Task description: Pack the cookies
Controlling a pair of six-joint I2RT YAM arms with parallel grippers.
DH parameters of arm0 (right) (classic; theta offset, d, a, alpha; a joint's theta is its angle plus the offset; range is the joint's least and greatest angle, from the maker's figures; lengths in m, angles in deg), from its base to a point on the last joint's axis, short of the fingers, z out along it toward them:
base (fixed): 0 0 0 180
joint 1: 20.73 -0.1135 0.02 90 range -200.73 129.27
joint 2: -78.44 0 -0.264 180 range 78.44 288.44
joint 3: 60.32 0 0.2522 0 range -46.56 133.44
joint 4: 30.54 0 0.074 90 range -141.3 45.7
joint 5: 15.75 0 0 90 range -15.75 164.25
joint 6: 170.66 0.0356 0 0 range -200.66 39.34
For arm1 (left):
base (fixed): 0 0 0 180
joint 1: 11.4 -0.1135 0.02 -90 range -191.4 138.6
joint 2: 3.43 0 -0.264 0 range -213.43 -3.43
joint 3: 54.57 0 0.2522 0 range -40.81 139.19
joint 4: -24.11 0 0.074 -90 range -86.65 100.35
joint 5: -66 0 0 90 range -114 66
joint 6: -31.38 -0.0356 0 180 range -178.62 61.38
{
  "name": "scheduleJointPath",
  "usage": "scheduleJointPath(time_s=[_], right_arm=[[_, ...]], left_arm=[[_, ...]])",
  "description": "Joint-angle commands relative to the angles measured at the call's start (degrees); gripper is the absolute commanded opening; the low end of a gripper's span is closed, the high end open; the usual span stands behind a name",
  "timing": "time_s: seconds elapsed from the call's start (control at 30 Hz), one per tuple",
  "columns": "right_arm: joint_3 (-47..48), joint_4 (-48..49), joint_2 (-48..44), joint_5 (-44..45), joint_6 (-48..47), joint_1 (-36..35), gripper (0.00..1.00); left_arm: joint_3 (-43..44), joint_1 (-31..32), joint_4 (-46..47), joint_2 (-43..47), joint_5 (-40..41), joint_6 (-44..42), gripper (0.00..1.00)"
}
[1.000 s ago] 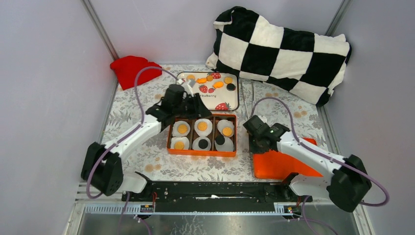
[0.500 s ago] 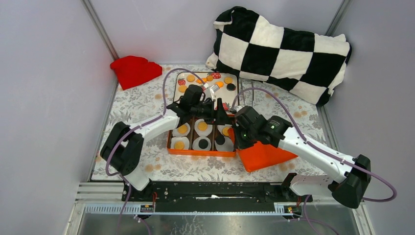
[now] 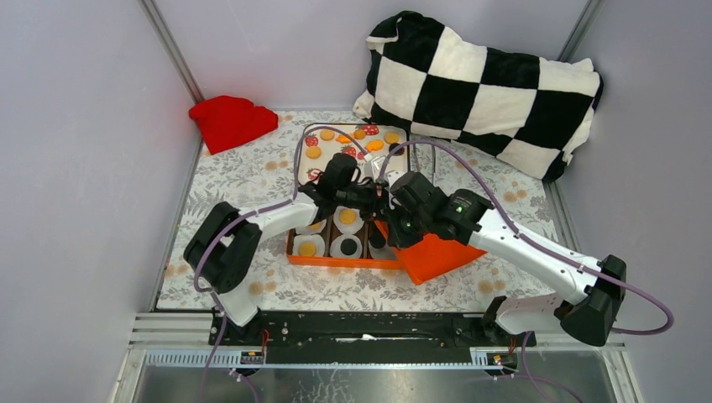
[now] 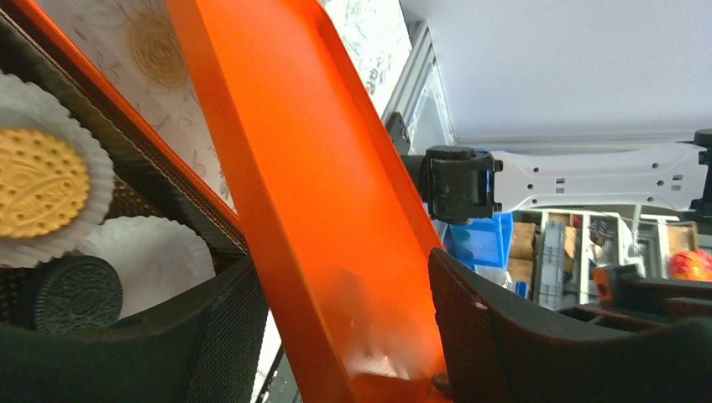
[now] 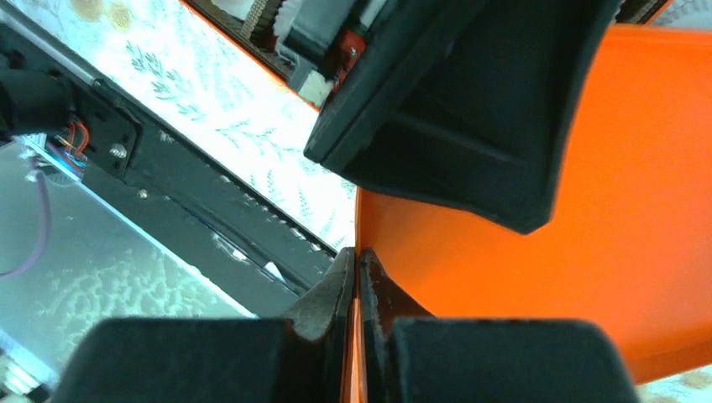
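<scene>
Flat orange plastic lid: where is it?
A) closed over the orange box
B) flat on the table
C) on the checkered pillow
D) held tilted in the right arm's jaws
D: the jaws of the right gripper are shut on the edge of the flat orange plastic lid, which sits tilted.

Nothing legible right now: no words, numbers or brand marks can be read on the tray [image 3: 332, 147], box [image 3: 336, 262] or lid [image 3: 437, 252].

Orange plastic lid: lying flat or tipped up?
Tipped up: the orange plastic lid slants steeply beside the orange cookie box, its rim clamped in the right pincer.
</scene>
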Motion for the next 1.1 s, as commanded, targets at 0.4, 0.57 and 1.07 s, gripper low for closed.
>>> scheduleJointPath(time_s=[0.4,0.57,1.07], right_arm=[[4.9,-0.1,0.3,5.2,-3.0,-1.6,0.21],[7.6,-2.7,-1.4,11.7,-3.3,-3.2,0.46],[12.3,-17.4,14.9,41.2,6.9,-21.3,0.6]], left_arm=[[-1.8,2.3,5.1,-4.3,-3.4,1.8,0.07],[-0.7,2.4,1.7,-4.3,-1.8,0.9,0.05],[22.1,1.2,-22.3,-8.5,4.6,-2.7,0.04]])
